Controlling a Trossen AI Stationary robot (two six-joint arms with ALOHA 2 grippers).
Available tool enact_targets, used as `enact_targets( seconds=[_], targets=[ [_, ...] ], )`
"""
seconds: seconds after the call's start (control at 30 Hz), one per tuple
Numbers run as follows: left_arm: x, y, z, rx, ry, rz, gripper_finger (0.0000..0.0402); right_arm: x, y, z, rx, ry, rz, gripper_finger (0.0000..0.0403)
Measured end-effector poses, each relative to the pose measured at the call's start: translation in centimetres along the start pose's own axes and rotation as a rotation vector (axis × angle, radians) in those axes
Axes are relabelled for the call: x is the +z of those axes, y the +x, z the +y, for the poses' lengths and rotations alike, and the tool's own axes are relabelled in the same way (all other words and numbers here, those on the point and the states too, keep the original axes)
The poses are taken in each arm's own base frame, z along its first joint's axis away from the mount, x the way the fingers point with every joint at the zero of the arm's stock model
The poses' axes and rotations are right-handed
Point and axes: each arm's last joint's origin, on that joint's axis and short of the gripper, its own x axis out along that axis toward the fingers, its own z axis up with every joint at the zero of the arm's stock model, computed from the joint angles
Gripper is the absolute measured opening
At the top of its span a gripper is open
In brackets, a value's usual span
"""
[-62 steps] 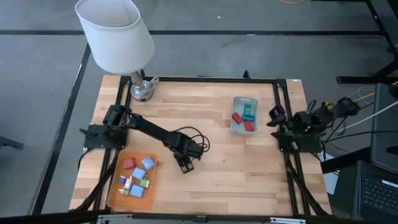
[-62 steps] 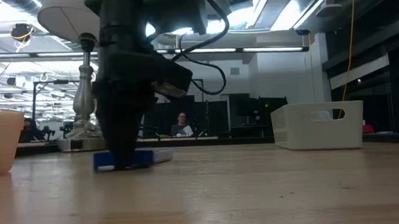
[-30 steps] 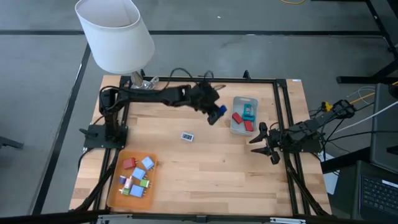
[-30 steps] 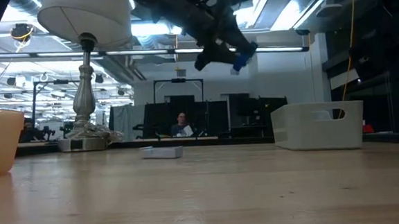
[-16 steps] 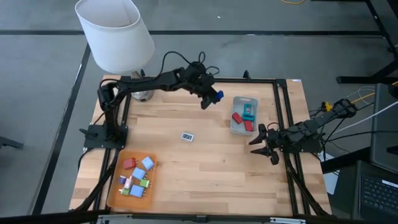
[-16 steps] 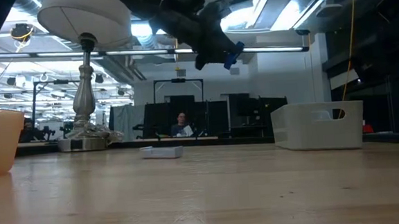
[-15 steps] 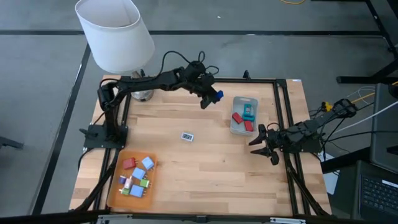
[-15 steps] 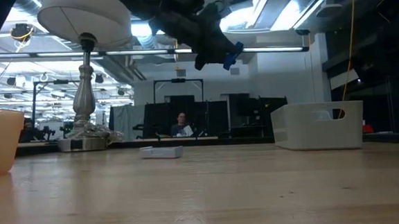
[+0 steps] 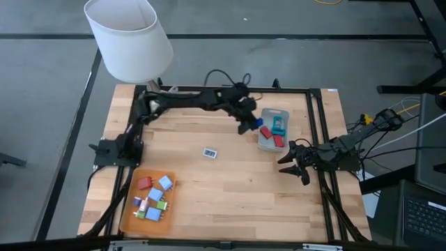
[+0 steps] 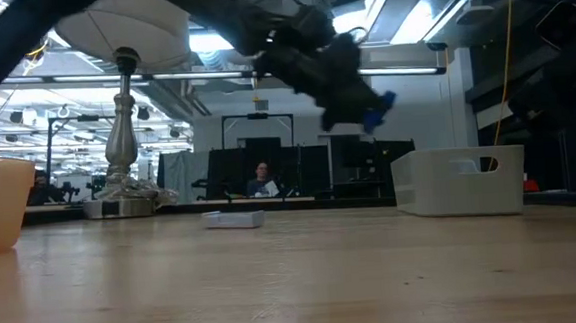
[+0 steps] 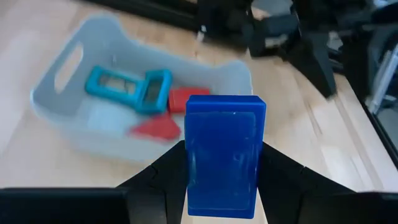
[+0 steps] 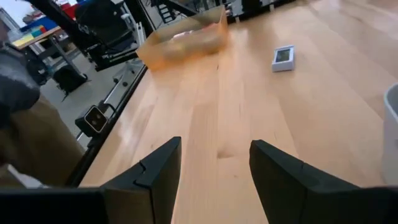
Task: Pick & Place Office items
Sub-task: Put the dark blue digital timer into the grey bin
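Note:
My left gripper (image 9: 252, 125) is shut on a blue block (image 11: 225, 152) in the air, just left of the translucent grey-blue bin (image 9: 265, 143). The block also shows in the low view (image 10: 377, 104). The bin (image 11: 74, 121) holds a teal piece (image 11: 134, 87) and red pieces (image 11: 180, 99). The flat orange tray (image 9: 129, 213) at the near left holds several small coloured pieces (image 9: 152, 199). One small pale piece (image 9: 210, 153) lies flat on the table's middle. My right gripper (image 9: 289, 164) is open and empty, near and right of the bin. My left gripper pinches the blue block by its two long sides (image 11: 193, 186) between its two fingers (image 11: 163, 177). The fingers slant down toward the table's right. The block sticks out past the fingertips, lifted clear of the table.
A lamp with a white shade (image 9: 129, 38) and a metal foot (image 9: 159, 99) stands at the far left corner. A dark frame (image 9: 315, 104) runs along the table's edges. Bare wood (image 9: 237, 195) lies between tray and bin.
My left gripper, still shut on the blue block, has swung toward the table's far edge and then right and down toward the bin. The block stays clear of the table. The pale piece has stayed where it was.

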Motion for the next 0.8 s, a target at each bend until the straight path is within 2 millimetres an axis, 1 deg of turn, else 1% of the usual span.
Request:
enact_targets(
  seconds=[0.17,0.37,0.47,0.53,0.7,0.73,0.77,0.8],
  targets=[
    [3.1,2.8,0.8,-0.012,0.029,-0.038,0.0149,0.2,0.0,0.0,-0.018,0.0,-0.034,0.019],
    [5.1,5.9,2.4,-0.024,0.014,-0.033,0.0149,0.2,0.0,0.0,-0.024,-0.064,-0.034,0.019],
    [4.5,7.2,3.3,-0.041,-0.042,-0.062,0.0149,0.2,0.0,0.0,-0.028,-0.075,-0.036,0.019],
    [3.9,7.5,3.7,-0.062,-0.103,-0.046,0.0149,0.2,0.0,0.0,-0.028,-0.075,-0.037,0.019],
    [3.5,7.8,4.0,-0.054,-0.033,-0.036,0.0149,0.3,0.0,0.0,-0.03,-0.084,-0.04,0.019],
    [3.5,7.9,3.9,-0.055,-0.022,-0.041,0.0155,0.3,0.0,0.0,-0.029,-0.086,-0.04,0.019],
    [3.6,7.9,3.9,-0.052,-0.015,-0.051,0.0172,0.3,0.0,0.0,-0.029,-0.089,-0.04,0.019],
    [3.7,7.9,3.9,-0.05,-0.011,-0.062,0.0199,0.3,0.0,0.0,-0.03,-0.089,-0.04,0.019]
  ],
)
